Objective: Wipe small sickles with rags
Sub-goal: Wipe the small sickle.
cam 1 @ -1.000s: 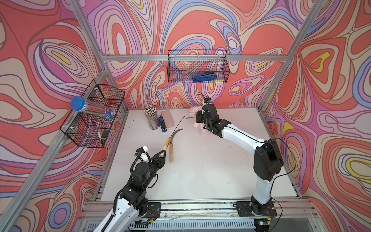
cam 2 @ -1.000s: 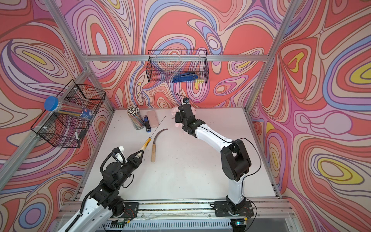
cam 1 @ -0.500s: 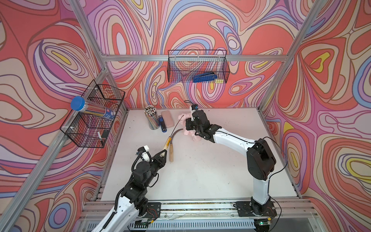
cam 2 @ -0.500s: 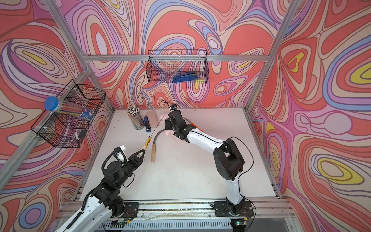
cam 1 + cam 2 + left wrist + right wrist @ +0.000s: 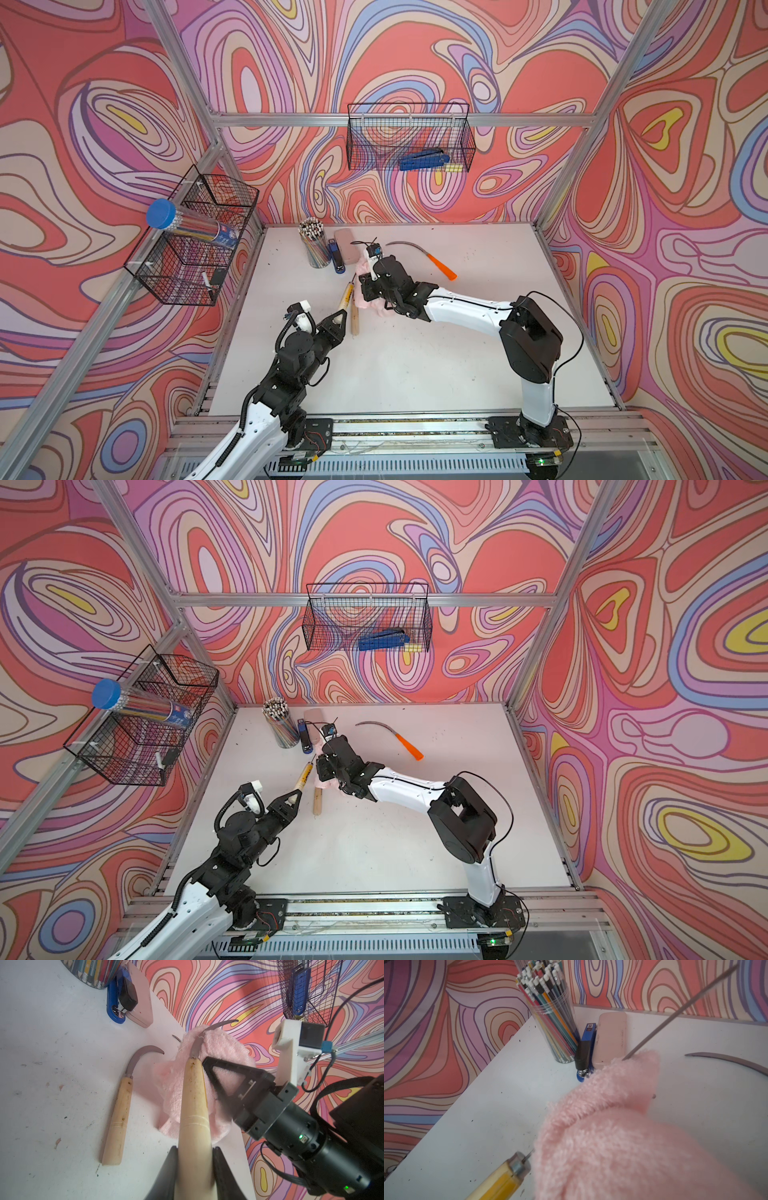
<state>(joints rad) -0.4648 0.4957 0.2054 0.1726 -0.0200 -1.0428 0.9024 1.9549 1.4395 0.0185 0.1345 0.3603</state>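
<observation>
We hold one wooden sickle (image 5: 194, 1105) up off the table (image 5: 415, 365), our left gripper (image 5: 195, 1150) shut tight on its handle end. Its long side runs front to back, blade toward the back wall (image 5: 415, 62). Our right gripper (image 5: 368, 291), pinching the pink rag (image 5: 226, 1051), has just swung over and folded the rag over the blade. Only the tip pokes out, so wiping can start now.

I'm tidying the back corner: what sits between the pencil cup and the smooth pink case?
A blue stapler, between pencil cup and pink case; clearest in the right wrist view.
</observation>
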